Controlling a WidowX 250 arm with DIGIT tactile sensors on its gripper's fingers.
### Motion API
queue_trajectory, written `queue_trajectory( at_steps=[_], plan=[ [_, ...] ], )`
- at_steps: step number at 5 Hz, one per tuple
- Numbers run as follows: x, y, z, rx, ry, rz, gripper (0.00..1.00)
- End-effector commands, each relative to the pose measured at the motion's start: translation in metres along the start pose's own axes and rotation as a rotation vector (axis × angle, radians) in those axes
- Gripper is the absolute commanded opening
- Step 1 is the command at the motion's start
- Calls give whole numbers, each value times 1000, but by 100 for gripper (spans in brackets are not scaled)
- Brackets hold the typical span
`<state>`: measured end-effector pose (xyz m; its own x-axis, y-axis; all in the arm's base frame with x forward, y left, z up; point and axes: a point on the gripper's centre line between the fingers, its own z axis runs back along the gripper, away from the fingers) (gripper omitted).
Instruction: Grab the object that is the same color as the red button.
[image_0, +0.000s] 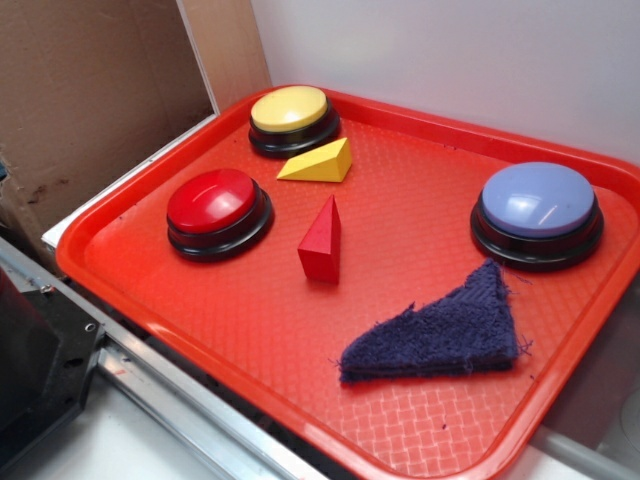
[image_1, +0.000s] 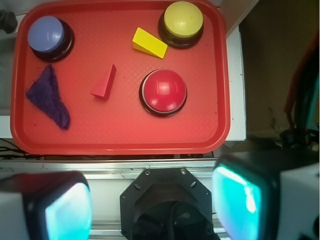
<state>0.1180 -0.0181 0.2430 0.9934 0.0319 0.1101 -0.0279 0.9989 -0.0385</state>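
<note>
target red wedge block (image_1: 105, 83) looks light, rigid, slick and tippy, so my gripper (image_1: 152, 202), fingers spread wide and empty, should pinch its flat sides low.

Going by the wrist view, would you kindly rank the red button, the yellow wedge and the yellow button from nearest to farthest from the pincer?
The pincer sits at the bottom edge, off the tray.
1. Red button: nearest, in the tray's right half, closest to its near rim.
2. Yellow wedge: farther up, left of the yellow button.
3. Yellow button: farthest, in the tray's far right corner.
</note>
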Motion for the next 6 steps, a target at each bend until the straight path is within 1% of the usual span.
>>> queue_trajectory(
  at_steps=[1, 2, 3, 4, 5, 6],
  plan=[
    [0, 0, 0, 0, 0, 0, 100],
    [45, -50, -32, -53, 83, -169, 100],
    [71, -105, -38, -21, 95, -278, 100],
    [48, -156, -35, -31, 95, -350, 100],
    [21, -189, -48, -5, 160, -390, 100],
    [21, -189, -48, -5, 160, -390, 100]
  ],
)
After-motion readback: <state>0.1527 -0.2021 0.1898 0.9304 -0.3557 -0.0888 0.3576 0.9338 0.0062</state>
